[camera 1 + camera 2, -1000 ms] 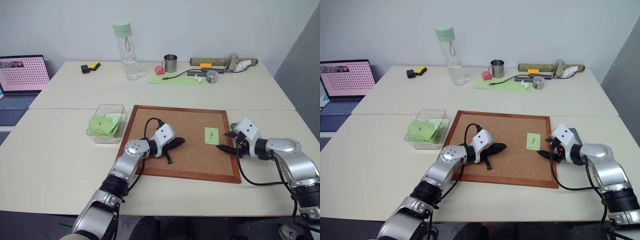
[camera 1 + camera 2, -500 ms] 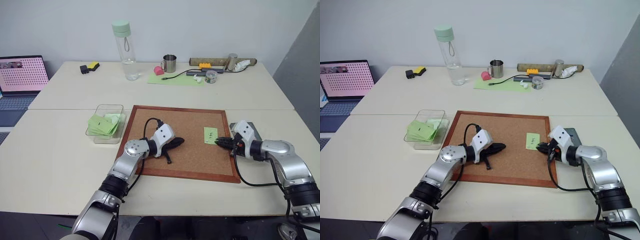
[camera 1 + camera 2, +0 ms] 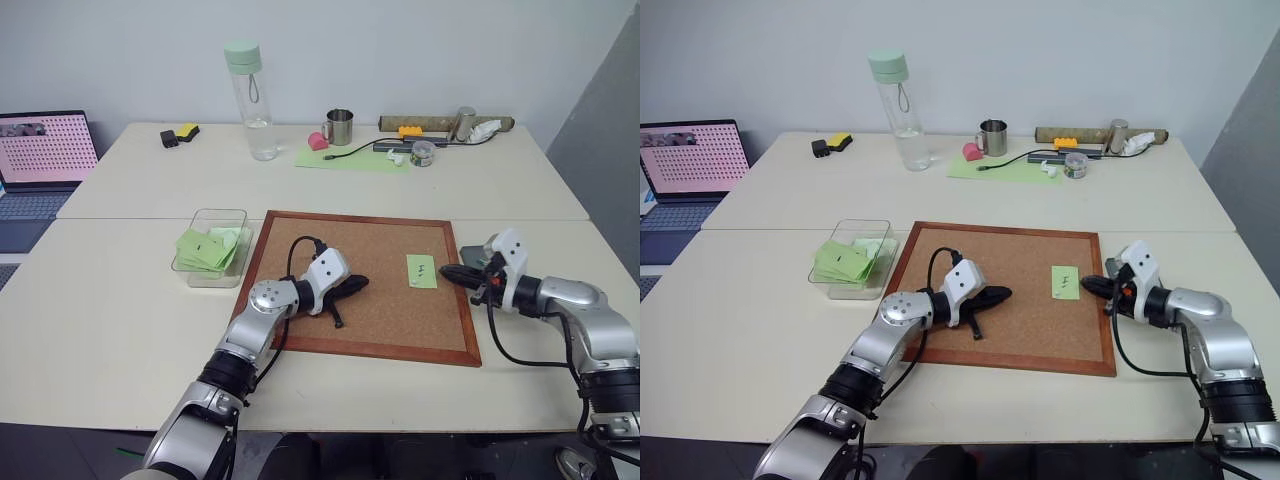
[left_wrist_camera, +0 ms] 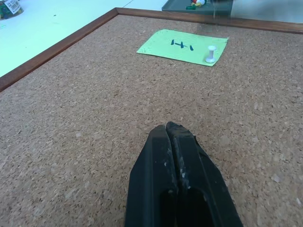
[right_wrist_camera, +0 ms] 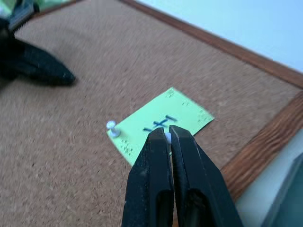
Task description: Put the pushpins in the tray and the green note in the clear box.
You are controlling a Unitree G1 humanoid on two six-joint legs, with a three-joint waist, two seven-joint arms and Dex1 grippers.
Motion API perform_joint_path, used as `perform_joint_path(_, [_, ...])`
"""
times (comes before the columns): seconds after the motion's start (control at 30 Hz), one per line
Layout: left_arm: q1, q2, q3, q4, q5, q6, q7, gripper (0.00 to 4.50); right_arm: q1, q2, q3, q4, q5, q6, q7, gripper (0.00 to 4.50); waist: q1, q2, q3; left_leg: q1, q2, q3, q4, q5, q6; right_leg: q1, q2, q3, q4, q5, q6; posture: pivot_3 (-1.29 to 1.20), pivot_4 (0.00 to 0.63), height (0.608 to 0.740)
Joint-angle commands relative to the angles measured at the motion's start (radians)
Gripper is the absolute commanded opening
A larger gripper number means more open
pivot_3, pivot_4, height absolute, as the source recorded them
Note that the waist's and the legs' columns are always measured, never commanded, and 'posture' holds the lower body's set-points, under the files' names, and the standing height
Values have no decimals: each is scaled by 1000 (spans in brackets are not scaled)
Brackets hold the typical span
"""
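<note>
**Right arm at the note, one pin pinched, tray just beside**

- Right gripper (image 3: 449, 271): shut, tips hovering over the right edge of the corkboard (image 3: 380, 330). Seems to pinch a white speck at the very tips, judged to be a pulled pin (image 5: 166, 136); too small to be sure.
- Left gripper (image 3: 352, 284): shut on nothing, resting mid-board, pointing toward the note, well apart from it.
- Green note (image 3: 421, 271): flat on the board near its right edge, just left of the right tips, long axis running away from the robot. Held down by a standing white pin (image 4: 210, 54) at one corner.
- Tray (image 4: 175, 7): off the board, just past its right frame, close behind the right gripper. Short carry to the right for the next drop, by this reading. Right arm far nearer than left.
- Clear box (image 3: 198, 214): left of the board, already holding green slips; left arm nearer for the note later.
- Hard to see: tray mostly hidden behind the right gripper from the head; coloured pins in it cut off at the left wrist view's edge; no count possible.
</note>
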Motion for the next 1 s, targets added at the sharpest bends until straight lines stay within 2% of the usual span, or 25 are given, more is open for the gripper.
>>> perform_joint_path(0.03, [35,9,-26,45,37,17,3,0,-35,-12,-67,-45,40,28,-33,39,0,0,0,0,0,0,0,0,0,0,0,0,0,0,0,0,150,740])
perform_joint_path(0.23, [37,8,-27,46,35,18,5,0,-51,-80,-102,74,-53,-1,-127,39,0,0,0,0,0,0,0,0,0,0,0,0,0,0,0,0,150,740])
perform_joint_path(0.47, [34,-1,-27,41,28,26,3,0,-71,-102,-89,176,-127,-21,-195,39,0,1,-1,1,0,1,0,0,0,0,0,1,0,0,0,0,150,740])
perform_joint_path(0.57, [30,-3,-26,42,28,26,4,0,-64,-103,-72,172,-138,-13,-182,542,0,1,-1,0,0,1,0,0,0,0,0,1,0,0,0,0,150,740])
perform_joint_path(0.83, [36,0,-23,35,26,28,3,0,-68,-100,-75,163,-150,-17,-189,2335,0,1,-1,0,0,1,0,0,0,1,0,1,0,0,0,0,150,740])
perform_joint_path(0.87, [36,0,-23,35,26,28,3,0,-67,-101,-76,157,-150,-15,-187,2428,0,1,-1,0,0,1,0,0,0,1,0,1,0,0,0,0,150,740])
perform_joint_path(1.0, [34,-1,-22,37,25,26,3,0,-59,-108,-75,104,-136,-21,-162,3308,0,1,-1,0,0,1,0,0,0,1,0,1,0,0,0,0,150,740])
